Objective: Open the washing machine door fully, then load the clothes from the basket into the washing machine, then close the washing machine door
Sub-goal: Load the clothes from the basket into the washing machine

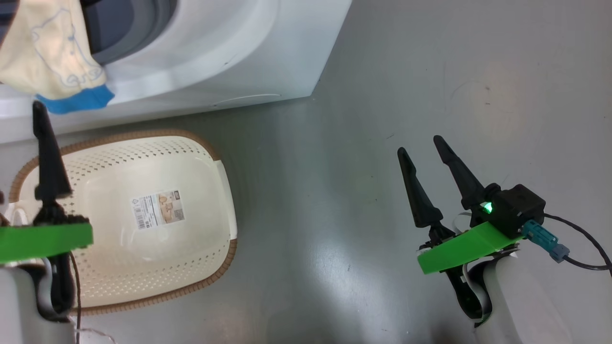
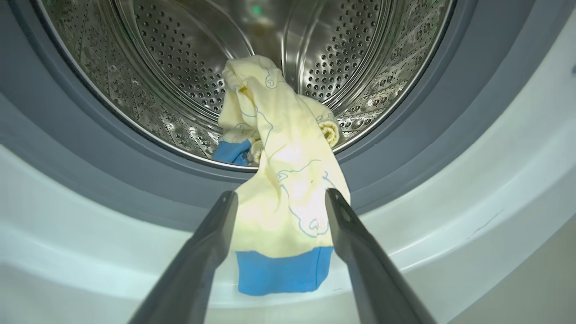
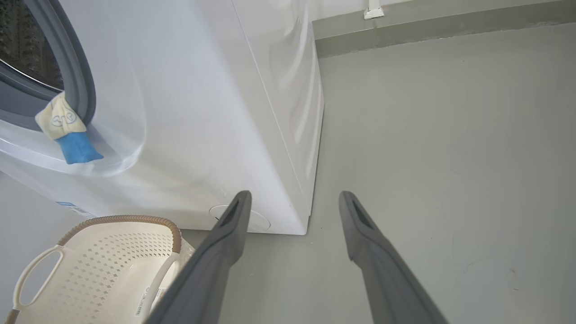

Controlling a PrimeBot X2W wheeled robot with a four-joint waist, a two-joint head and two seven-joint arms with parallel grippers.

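**Item: garment tail over the drum lip, to be tucked in before the door is closed**

Location. The clothes [image 2: 288,180] sit at the front of the steel drum [image 2: 180,67]. One piece trails out over the grey-blue seal [image 2: 90,148] and down the white front of the washing machine [image 1: 229,52], blue hem lowest. The basket [image 1: 110,157] stands on the floor [image 1: 334,191] just in front of the machine; I see a paper label [image 1: 157,209] on its bottom and no cloth.

Left gripper [image 2: 281,194]. Fingers spread wide, holding nothing. From its wrist camera the hanging cloth lies between and beyond them; I cannot tell whether they touch it.

Right gripper [image 1: 420,145]. Fingers spread, empty, over bare floor to the right of the machine, well apart from the cloth.

Step, as I judge it. Loading is nearly done, and the tail has to go inside first.

Handling notes.
- I would pinch the cream part high up, near the seal, not the blue hem; a low grip likely leaves a loop draped outside.
- Lift clear of the lip, carry deep into the drum, then let go.
- The cloth is soft and will fold and slide, so I would move slowly.
- Risks: fabric trapped between door and seal; a fingertip catching the rubber.
- I would confirm a bare seal from the wrist camera before moving to the door.
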